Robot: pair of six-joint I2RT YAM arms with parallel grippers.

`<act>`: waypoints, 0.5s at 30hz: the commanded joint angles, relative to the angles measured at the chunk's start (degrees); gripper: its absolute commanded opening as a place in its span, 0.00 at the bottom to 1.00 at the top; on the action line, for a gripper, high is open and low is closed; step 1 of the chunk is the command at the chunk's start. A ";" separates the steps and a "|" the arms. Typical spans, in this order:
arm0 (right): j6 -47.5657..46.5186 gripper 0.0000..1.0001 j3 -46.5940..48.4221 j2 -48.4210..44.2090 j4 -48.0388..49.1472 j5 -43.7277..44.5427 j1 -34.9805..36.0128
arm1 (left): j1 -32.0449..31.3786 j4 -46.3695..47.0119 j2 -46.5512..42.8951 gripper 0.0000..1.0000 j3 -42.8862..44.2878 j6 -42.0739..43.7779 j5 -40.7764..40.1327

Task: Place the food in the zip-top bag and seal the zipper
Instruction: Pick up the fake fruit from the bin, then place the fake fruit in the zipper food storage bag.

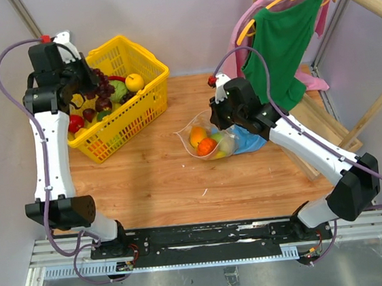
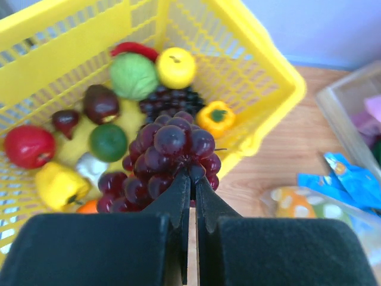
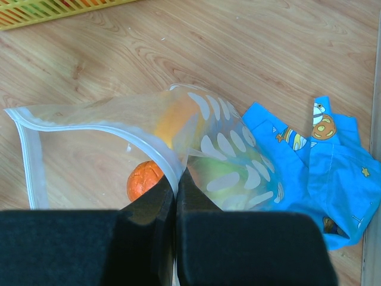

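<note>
Zip-top bag (image 3: 226,155) lies on the bench (image 1: 154,181), blue cloth (image 3: 321,161) touching it; right pincer (image 3: 175,179) clamps its rim, oranges (image 1: 207,146) inside; left pincer (image 2: 191,179) grips grapes (image 2: 172,149) over fruit-filled yellow basket (image 1: 140,114)

We find the basket (image 1: 137,114) at the counter's (image 1: 154,181) far left, food (image 2: 134,74) piled inside; the grape bunch (image 2: 169,155) hangs above it between the left fingers (image 2: 175,199); the zip-top bag (image 1: 207,136) lies right of centre with fruit (image 1: 206,146) in it; the cloth (image 1: 252,140) touches the bag's right side.
</note>
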 commanded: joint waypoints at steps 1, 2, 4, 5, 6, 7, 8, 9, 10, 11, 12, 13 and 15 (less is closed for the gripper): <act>1.25 0.01 3.02 0.87 -0.65 -0.84 -1.36 | -6.34 2.28 -3.96 0.00 1.01 2.23 4.13; 1.33 0.01 3.10 0.98 -0.73 -0.85 -1.42 | -8.77 2.30 -4.62 0.00 0.57 2.39 4.10; 1.68 0.01 3.30 1.35 -0.74 -0.81 -1.41 | -12.42 2.38 -5.69 0.00 -0.44 2.62 4.17; 1.83 0.01 3.43 1.51 -0.78 -0.73 -1.38 | -14.37 2.45 -6.12 0.00 -0.81 2.56 4.25; 1.95 0.01 3.55 1.74 -0.76 -0.61 -1.39 | -16.11 2.58 -6.50 0.00 -1.20 2.55 4.44; 2.28 0.01 3.63 1.97 -0.86 -0.54 -1.44 | -17.98 2.75 -6.81 0.00 -1.52 2.48 4.58; 2.59 0.01 3.79 2.19 -0.89 -0.46 -1.44 | -19.75 3.00 -7.14 0.00 -1.91 2.27 4.63; 2.92 0.00 3.82 2.37 -0.88 -0.45 -1.44 | -21.36 3.42 -7.53 0.00 -2.31 2.08 4.96; 3.20 0.01 3.95 2.56 -0.88 -0.41 -1.41 | -23.11 4.03 -7.91 0.00 -2.85 1.76 5.13; 3.55 0.01 4.00 2.72 -0.89 -0.41 -1.44 | -24.82 4.79 -8.46 0.00 -3.82 1.45 4.77; 3.87 0.01 4.09 2.91 -0.87 -0.33 -1.41 | -26.51 5.66 -9.12 0.00 -4.74 1.08 4.03; 4.10 0.01 4.19 3.03 -0.75 -0.26 -1.41 | -28.06 6.77 -9.81 0.00 -5.87 0.60 3.42; 4.75 0.01 4.34 3.29 -0.81 -0.07 -1.38 | -30.77 9.40 -12.13 0.00 -9.03 -0.77 2.87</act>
